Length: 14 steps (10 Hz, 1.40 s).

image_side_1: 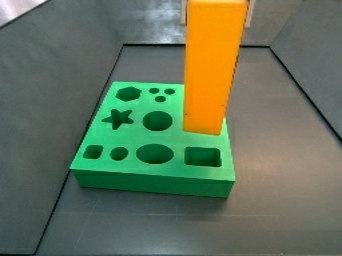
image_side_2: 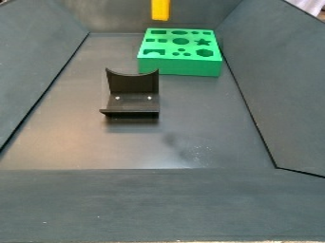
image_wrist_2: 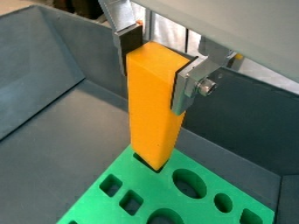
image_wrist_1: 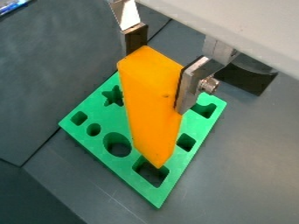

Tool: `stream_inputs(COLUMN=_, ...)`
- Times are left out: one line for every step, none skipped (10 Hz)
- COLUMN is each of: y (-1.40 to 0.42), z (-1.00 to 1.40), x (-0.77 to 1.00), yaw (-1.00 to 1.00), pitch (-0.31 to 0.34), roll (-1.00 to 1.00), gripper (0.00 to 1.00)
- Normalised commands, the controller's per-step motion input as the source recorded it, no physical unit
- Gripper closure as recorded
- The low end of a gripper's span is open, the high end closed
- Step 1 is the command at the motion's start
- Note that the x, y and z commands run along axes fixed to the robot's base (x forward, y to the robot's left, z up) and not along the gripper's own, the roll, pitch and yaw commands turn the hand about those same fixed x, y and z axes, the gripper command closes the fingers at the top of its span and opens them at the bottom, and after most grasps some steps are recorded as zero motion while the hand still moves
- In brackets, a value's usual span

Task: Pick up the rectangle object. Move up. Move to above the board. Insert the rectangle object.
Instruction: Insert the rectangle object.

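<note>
Gripping the rectangle object [image_wrist_1: 155,101] near its top, the gripper [image_wrist_1: 163,63] had its silver plates pinching the orange block from opposite faces, as both wrist views showed. Block stood upright over the board [image_wrist_1: 96,131], its lower end still in the air above a rectangular cut-out near one edge of the green slab. In a wrist view the foot of the block [image_wrist_2: 156,109] appeared in line with that hole; depth could not be judged. In a side view the block [image_side_1: 214,65] rose above the board [image_side_1: 140,175]. Fixture [image_side_2: 129,95] stood apart, empty. Judged: pick, lift and transfer done; insertion about to begin; seating and release left.
</note>
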Motion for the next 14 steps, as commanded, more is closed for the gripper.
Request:
stream_inputs(y=-0.09, z=-0.22, x=0.11, yaw=0.29, pitch=0.0, roll=0.12, gripper=1.0)
stream_inputs(y=-0.15, z=-0.14, x=0.12, yaw=0.34, pitch=0.0, roll=0.13, gripper=1.0)
stream_inputs(y=-0.18, z=-0.11, x=0.07, yaw=0.34, pitch=0.0, roll=0.16, gripper=1.0)
stream_inputs(y=-0.12, z=-0.13, x=0.0, yaw=0.35, pitch=0.0, roll=0.16, gripper=1.0)
stream_inputs(y=-0.07, z=-0.15, x=0.0, yaw=0.33, pitch=0.0, roll=0.13, gripper=1.0)
stream_inputs(y=-0.08, z=-0.17, x=0.07, yaw=0.21, pitch=0.0, roll=0.1, gripper=1.0)
stream_inputs(y=-0.13, z=-0.12, x=0.09, yaw=0.03, pitch=0.0, roll=0.07, gripper=1.0)
stream_inputs(y=-0.21, z=-0.05, x=0.09, yaw=0.0, pitch=0.0, roll=0.05, gripper=1.0)
stream_inputs(y=-0.23, z=-0.08, x=0.19, yaw=-0.02, pitch=0.0, roll=0.06, gripper=1.0)
stream_inputs(y=-0.17, z=-0.13, x=0.27, yaw=0.0, pitch=0.0, roll=0.08, gripper=1.0)
stream_inputs(y=-0.07, z=-0.16, x=0.26, yaw=0.0, pitch=0.0, roll=0.11, gripper=1.0)
stream_inputs(y=0.0, z=-0.18, x=0.23, yaw=0.0, pitch=0.001, roll=0.12, gripper=1.0)
stream_inputs(y=0.0, z=-0.16, x=0.13, yaw=0.04, pitch=0.0, roll=0.12, gripper=1.0)
stream_inputs(y=0.06, z=-0.1, x=0.0, yaw=0.08, pitch=0.0, roll=0.08, gripper=1.0)
